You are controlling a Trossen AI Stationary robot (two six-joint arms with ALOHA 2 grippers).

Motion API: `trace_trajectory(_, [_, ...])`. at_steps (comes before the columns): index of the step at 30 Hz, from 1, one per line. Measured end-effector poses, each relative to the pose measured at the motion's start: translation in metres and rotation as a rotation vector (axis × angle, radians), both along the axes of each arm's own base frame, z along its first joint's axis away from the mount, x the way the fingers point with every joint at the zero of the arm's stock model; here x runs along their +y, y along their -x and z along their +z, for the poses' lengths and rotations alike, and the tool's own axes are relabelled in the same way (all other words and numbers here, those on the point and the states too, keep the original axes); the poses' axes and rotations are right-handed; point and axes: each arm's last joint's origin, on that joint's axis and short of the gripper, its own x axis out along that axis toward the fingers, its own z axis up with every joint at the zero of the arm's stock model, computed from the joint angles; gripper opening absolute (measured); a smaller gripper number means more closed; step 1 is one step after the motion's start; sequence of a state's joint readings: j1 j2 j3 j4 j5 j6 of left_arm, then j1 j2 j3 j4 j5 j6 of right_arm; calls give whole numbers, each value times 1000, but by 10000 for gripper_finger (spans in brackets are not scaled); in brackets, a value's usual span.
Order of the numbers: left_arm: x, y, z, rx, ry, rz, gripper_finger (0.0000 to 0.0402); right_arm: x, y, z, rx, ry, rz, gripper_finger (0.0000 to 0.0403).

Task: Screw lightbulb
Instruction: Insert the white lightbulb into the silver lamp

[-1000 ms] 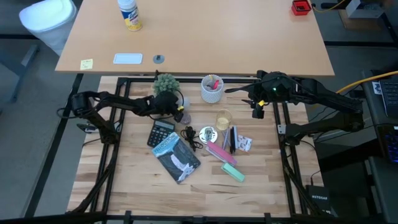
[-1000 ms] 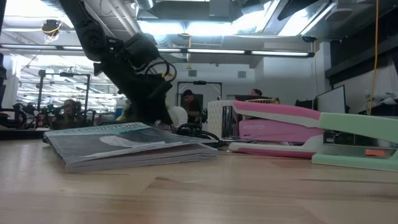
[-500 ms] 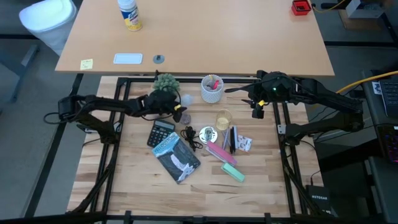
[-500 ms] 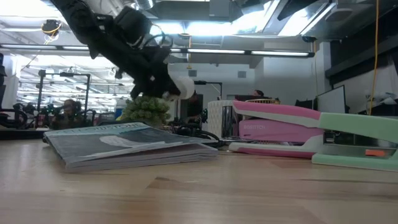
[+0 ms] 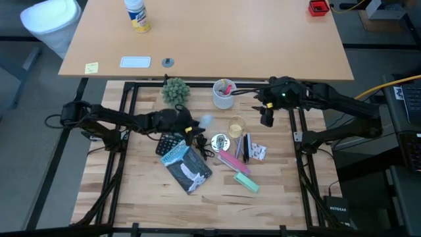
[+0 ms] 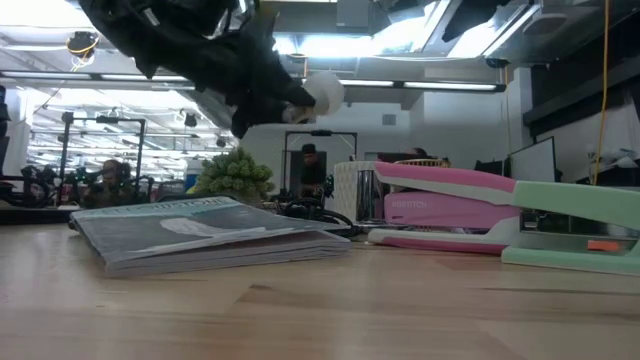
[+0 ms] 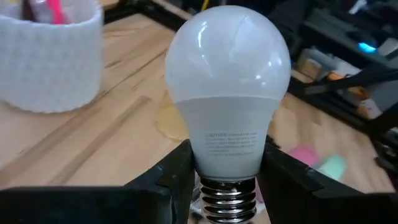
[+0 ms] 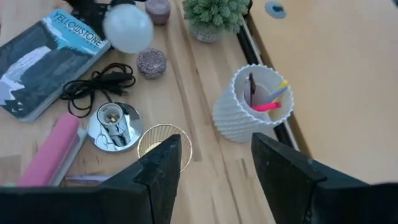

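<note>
Lightbulb (image 7: 227, 93) pinched at its neck by left gripper (image 7: 227, 180) jaws, above worktop (image 5: 131, 191); right gripper (image 8: 214, 171) jaws spread, idle.

Magazine (image 5: 187, 167), calculator (image 5: 168, 141), pink stapler (image 5: 231, 161)

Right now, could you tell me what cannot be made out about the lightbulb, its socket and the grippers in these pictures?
- Lightbulb: its screw base is cut off by the left wrist view's bottom edge.
- Left gripper: too small in the high view to show its finger pads.
- Socket: hidden in the low view behind the book.
- Right gripper: finger bases cut off by the right wrist view's bottom edge.
</note>
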State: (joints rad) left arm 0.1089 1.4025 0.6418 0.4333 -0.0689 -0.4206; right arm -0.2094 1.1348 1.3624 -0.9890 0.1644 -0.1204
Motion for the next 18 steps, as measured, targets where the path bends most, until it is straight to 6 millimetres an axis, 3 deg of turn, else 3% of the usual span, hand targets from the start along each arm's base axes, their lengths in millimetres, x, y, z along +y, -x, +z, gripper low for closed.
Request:
trace_trajectory(5, [-14,-3,5,-58,-5,-49,144,-2,-14,-11,47,-54,-18,200])
trace_trajectory(13, [-28,-4,9,-90,-20,-56,145,5,-24,-23,5,-276,213,200])
trace_trajectory(18, [-39,-6,5,-77,-59,-39,145,5,-32,-54,-121,-266,263,200])
